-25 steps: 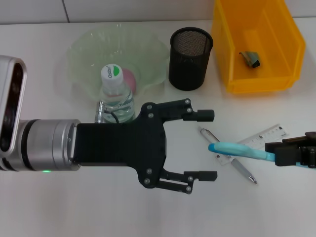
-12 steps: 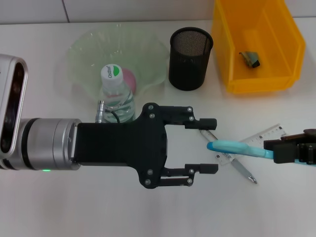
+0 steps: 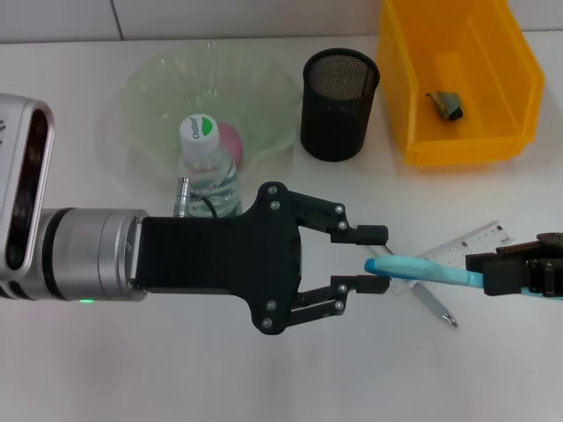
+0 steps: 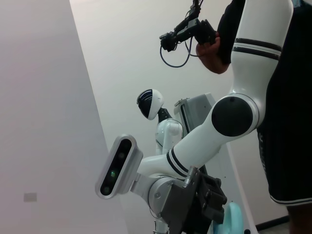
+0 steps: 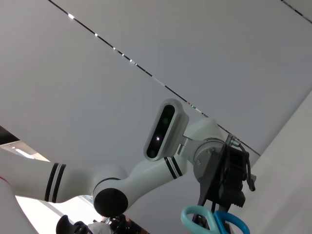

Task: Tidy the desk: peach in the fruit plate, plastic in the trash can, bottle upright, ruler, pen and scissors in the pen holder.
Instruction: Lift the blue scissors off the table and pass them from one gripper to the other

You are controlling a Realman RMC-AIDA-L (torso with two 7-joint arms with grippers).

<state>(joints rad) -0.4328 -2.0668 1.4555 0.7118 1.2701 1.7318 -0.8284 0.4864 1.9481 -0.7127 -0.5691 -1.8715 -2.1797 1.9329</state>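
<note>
Presently, one bottle, upright at the near rim of the fruit plate, its cap printed with a word that looks like "Cestbon"; peach in the plate just behind it; pen holder to the right; ruler and pen flat on the desk. Right gripper, at the right edge, is clamped on the blades of the scissors, teal handles pointing left. Left gripper, fingers wide a second ago, has narrowed around the handle loops, lower fingertip now touching them.
</note>
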